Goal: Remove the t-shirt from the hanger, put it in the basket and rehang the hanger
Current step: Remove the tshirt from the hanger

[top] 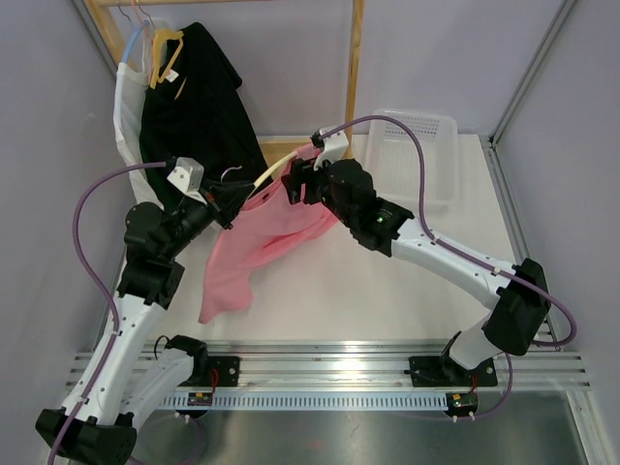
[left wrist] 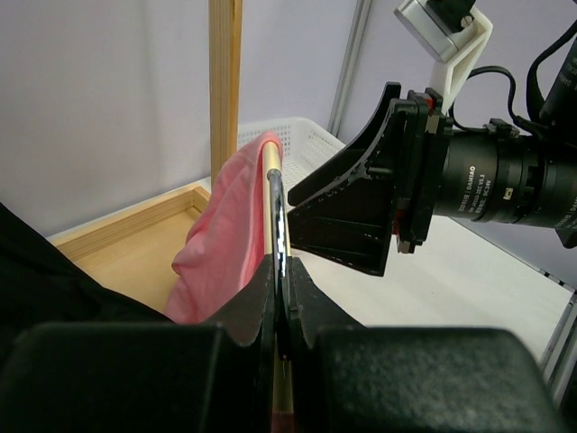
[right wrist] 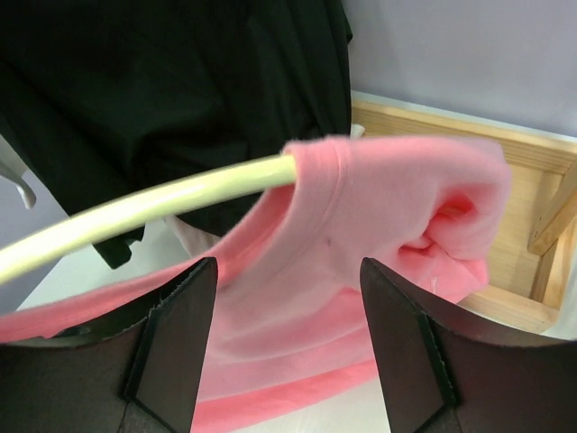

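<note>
At centre frame, the pink t-shirt (top: 254,250) is hung on the tip of the cream hanger (top: 271,172) pinched in the left gripper (left wrist: 280,289), so cloth and hanger could be caught together by the wide-spread right gripper (right wrist: 288,271).

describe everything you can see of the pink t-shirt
The pink t-shirt is soft-looking knit cloth, crumpled. Its upper end is hooked over the tip of the cream hanger; the rest drapes down, seemingly onto the white table. The left tool is shut on the hanger; the open right tool faces the cloth, not gripping it.
</note>
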Robot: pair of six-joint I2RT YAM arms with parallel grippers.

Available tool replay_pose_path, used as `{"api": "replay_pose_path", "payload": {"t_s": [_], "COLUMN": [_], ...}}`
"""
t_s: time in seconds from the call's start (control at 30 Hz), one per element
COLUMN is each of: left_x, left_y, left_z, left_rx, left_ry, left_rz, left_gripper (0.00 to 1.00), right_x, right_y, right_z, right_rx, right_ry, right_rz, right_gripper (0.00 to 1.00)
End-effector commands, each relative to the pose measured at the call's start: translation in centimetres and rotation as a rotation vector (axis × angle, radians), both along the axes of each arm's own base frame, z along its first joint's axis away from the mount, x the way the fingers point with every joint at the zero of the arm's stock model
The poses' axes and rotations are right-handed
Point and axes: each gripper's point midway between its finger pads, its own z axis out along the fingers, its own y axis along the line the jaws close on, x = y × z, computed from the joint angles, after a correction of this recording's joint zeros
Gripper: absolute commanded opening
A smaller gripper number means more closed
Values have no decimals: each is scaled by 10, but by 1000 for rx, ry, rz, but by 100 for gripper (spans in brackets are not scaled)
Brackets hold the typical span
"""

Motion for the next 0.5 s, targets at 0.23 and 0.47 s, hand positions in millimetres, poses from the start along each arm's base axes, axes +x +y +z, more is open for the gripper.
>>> {"api": "replay_pose_path", "payload": {"t_s": [0.23,0.47], "left_x": [-11,-14], "left_y": [-8,-7], "left_z": [19,22], "left_rx": [-8,-9], "left_ry": [-99,-109], "left_rz": [-47,-38], "left_gripper": [0,0], "right_x": [14,22], "right_y": [-15,-23], "right_z": [44,38], "right_rx": [144,129], "right_ry": [-93,-74], "right_rz": [-84,-127], "right_gripper": [70,59]}}
